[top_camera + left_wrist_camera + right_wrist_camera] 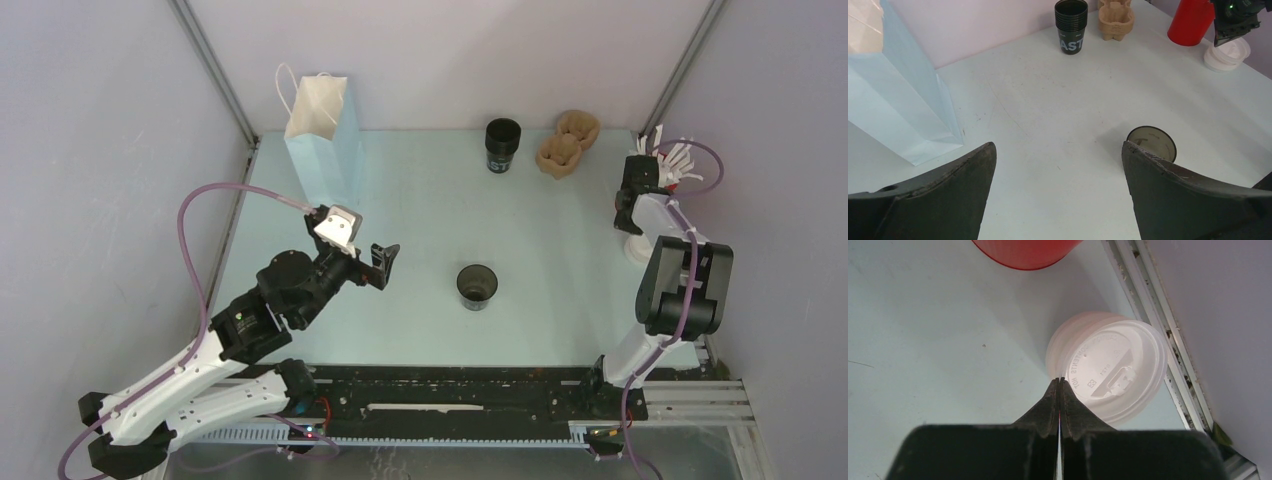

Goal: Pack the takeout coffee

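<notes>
**Status.** Packing has not begun. No lidded cup, i.e. the takeout coffee, shows in any view. The parts are apart: a lidless black cup stands mid-desk, and the white lids sit at the right edge of the desk. Capping and bagging appear to remain.

**Tools.**
- The left tool hangs fully open and empty, between the bag and the lidless cup.
- The right tool is closed, its tips at the rim of the top lid. Whether that rim is pinched cannot be told.

**Inventory.**
- One light-blue paper bag, upright, far left.
- One lidless cup.
- One nested stack of black cups; number unclear.
- Pulp carriers: two lobes show.
- One red cup.
- One lid stack.
</notes>
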{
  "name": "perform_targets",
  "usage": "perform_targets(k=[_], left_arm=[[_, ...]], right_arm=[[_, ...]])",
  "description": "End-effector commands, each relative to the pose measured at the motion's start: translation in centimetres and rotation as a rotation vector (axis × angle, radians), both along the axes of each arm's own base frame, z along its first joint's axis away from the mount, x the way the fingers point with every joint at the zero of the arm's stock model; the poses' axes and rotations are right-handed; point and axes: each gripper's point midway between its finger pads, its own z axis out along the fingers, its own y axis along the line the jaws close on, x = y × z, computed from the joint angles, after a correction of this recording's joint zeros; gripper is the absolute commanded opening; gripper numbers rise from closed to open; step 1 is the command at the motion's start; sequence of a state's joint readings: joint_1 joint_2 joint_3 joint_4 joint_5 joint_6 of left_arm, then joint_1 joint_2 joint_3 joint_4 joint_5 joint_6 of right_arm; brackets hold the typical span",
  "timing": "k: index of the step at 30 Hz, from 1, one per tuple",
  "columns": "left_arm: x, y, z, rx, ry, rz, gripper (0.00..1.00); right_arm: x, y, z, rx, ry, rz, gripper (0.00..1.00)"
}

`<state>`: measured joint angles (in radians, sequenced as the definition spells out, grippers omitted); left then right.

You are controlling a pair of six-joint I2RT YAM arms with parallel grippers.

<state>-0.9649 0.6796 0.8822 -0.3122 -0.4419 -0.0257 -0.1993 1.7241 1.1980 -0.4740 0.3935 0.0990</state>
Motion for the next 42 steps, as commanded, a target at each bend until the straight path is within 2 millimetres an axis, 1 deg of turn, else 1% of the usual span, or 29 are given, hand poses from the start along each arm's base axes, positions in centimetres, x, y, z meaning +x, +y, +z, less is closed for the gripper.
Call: perform_targets(k=[1, 6, 10, 14, 16, 19, 24, 25, 28, 31, 35, 39, 42], left_arm=[[0.1, 0.1, -0.2, 0.003, -0.014, 0.002, 1.00], [0.1, 0.1, -0.2, 0.003, -0.014, 0.001, 1.00], [0.1, 0.1, -0.3, 0.004, -0.014, -0.001, 1.00], [0.1, 0.1, -0.2, 0.005, -0.014, -0.002, 1.00], [0.1, 0.0, -0.3, 0.007, -0.012, -0.003, 1.00], [0.1, 0.0, -0.3, 0.005, -0.014, -0.005, 1.00], [0.1, 0.0, -0.3, 0.005, -0.014, -0.006, 1.00], [0.0, 0.0, -0.2, 0.003, -0.015, -0.007, 1.00], [0.0, 0.0, -0.2, 0.002, -0.014, -0.008, 1.00], [-0.1, 0.0, -0.1, -0.001, -0.014, -0.012, 1.00], [-0.2, 0.1, 0.0, -0.007, -0.015, -0.012, 1.00], [0.2, -0.4, -0.7, -0.003, 0.001, -0.004, 1.00], [0.4, -0.9, -0.7, -0.002, 0.023, -0.004, 1.00]], right_arm=[[0.2, -0.6, 2.6, -0.049, -0.070, -0.027, 0.00], [0.2, -0.5, 3.1, -0.054, -0.082, -0.030, 0.00], [0.2, -0.5, 2.9, -0.055, -0.077, -0.025, 0.00], [0.5, -0.1, 2.1, -0.059, -0.048, 0.004, 0.00], [0.3, 0.0, 1.7, -0.058, -0.025, -0.001, 0.00], [0.1, 0.0, 1.5, -0.113, 0.014, -0.006, 0.00], [0.2, 0.1, 1.0, -0.107, 0.039, -0.009, 0.01], [0.2, 0.2, 1.0, -0.102, 0.036, -0.008, 0.03], [0.4, 0.5, 1.2, -0.084, 0.021, -0.006, 0.16], [0.3, 1.2, 1.9, -0.056, -0.007, -0.008, 0.24], [0.1, 2.1, 3.3, -0.015, -0.056, -0.008, 0.29], [-0.5, 3.0, 3.9, 0.058, -0.135, -0.016, 0.33], [-1.5, 3.3, 3.8, 0.101, -0.197, -0.030, 0.35]])
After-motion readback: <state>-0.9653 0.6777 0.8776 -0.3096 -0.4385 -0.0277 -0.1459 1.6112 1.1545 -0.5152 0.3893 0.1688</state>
